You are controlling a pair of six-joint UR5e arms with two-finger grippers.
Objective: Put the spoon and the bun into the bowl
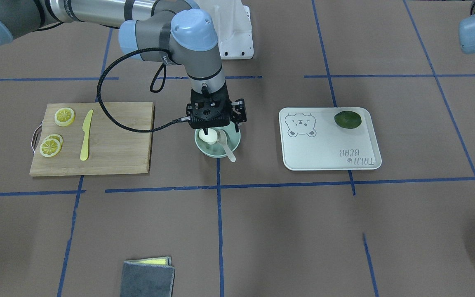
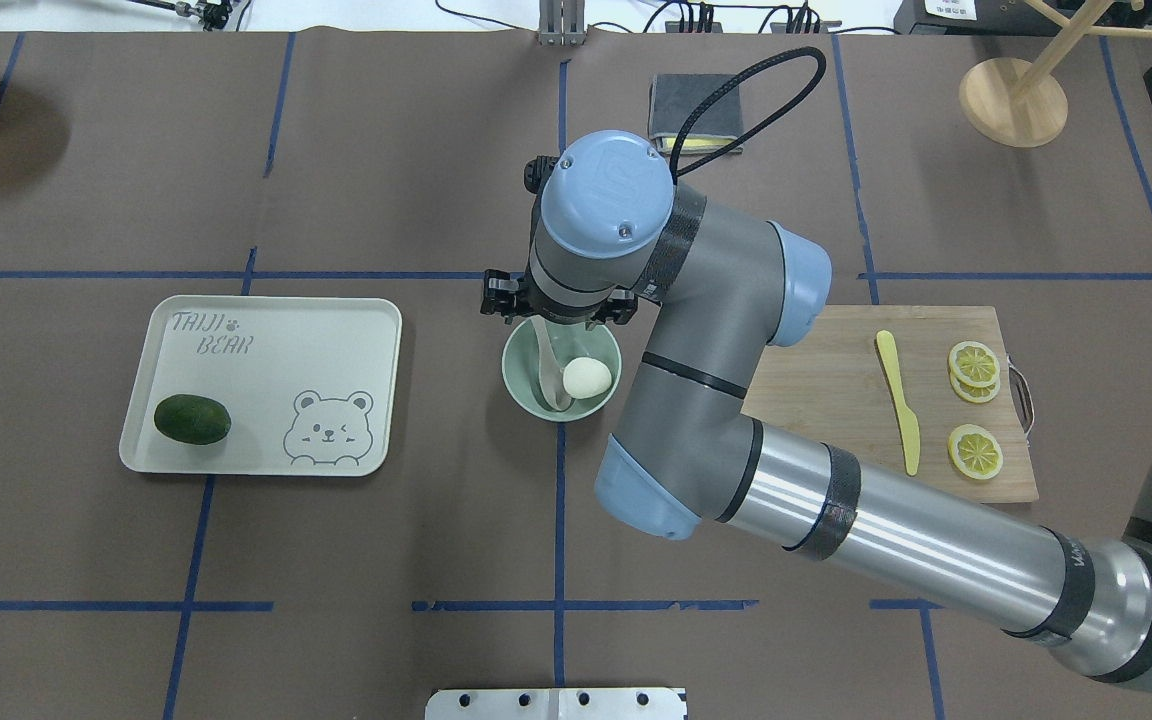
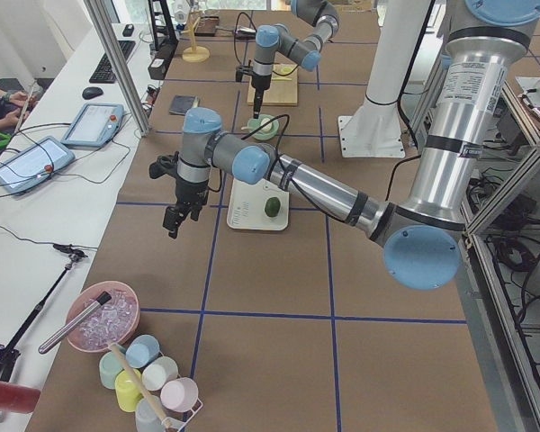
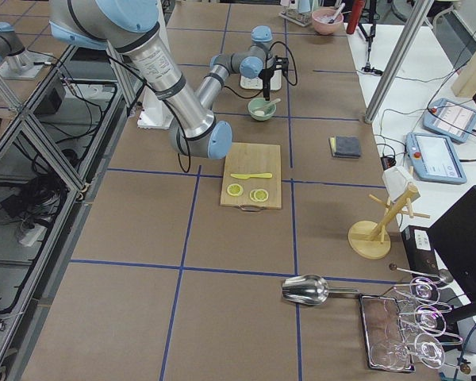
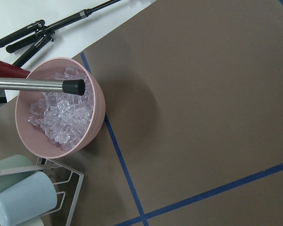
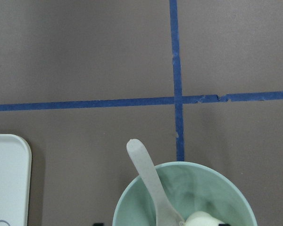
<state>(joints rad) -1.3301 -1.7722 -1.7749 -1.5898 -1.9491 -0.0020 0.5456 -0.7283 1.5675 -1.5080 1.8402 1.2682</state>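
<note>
Bun [image 1: 205,136], spoon [image 1: 228,147] both in bowl [image 1: 217,155]. Right gripper [image 1: 216,128] just above, jaws opening. Lift straight, avoid spoon handle. Left gripper [image 3: 174,219]: open.

Right arm [image 2: 896,540]: silver metal tubes, grey joints, pale blue round end caps | cable [image 1: 98,94]: black braided, looped beside wrist | right gripper [image 1: 212,132]: black, boxy mount | left arm [image 3: 324,189]: same silver, grey, blue
</note>
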